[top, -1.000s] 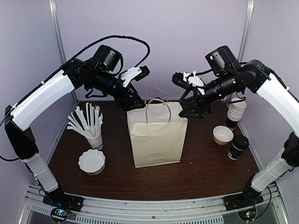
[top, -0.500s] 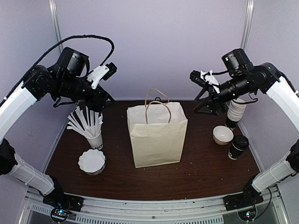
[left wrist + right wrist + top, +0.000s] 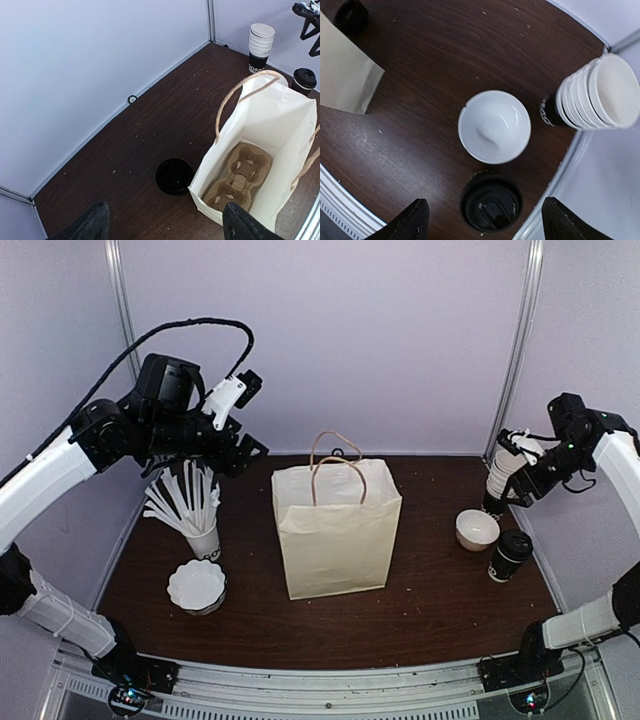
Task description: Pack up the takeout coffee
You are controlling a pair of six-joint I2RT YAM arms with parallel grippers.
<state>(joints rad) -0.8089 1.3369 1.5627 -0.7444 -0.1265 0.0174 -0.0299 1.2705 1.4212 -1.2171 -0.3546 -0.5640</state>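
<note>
The takeout coffee (image 3: 511, 555), a small dark cup with a black domed lid, stands on the table at the right; it also shows in the right wrist view (image 3: 491, 202) and the left wrist view (image 3: 304, 80). The paper bag (image 3: 335, 530) stands open mid-table with a cardboard cup carrier (image 3: 240, 175) on its bottom. My right gripper (image 3: 508, 472) is open and empty, high above the coffee, which sits between its fingertips in the right wrist view (image 3: 487, 222). My left gripper (image 3: 250, 415) is open and empty, raised left of and behind the bag (image 3: 165, 227).
A stack of lidless cups (image 3: 505, 480) and a white bowl-like cup (image 3: 477, 530) stand next to the coffee. A cup of straws (image 3: 190, 505) and a white fluted stack (image 3: 196, 587) are at the left. A loose black lid (image 3: 174, 176) lies behind the bag.
Both arms have drawn back from over the bag. The left swung out to the left; the right swung far right, over the cups and coffee. Both grippers stay open.
</note>
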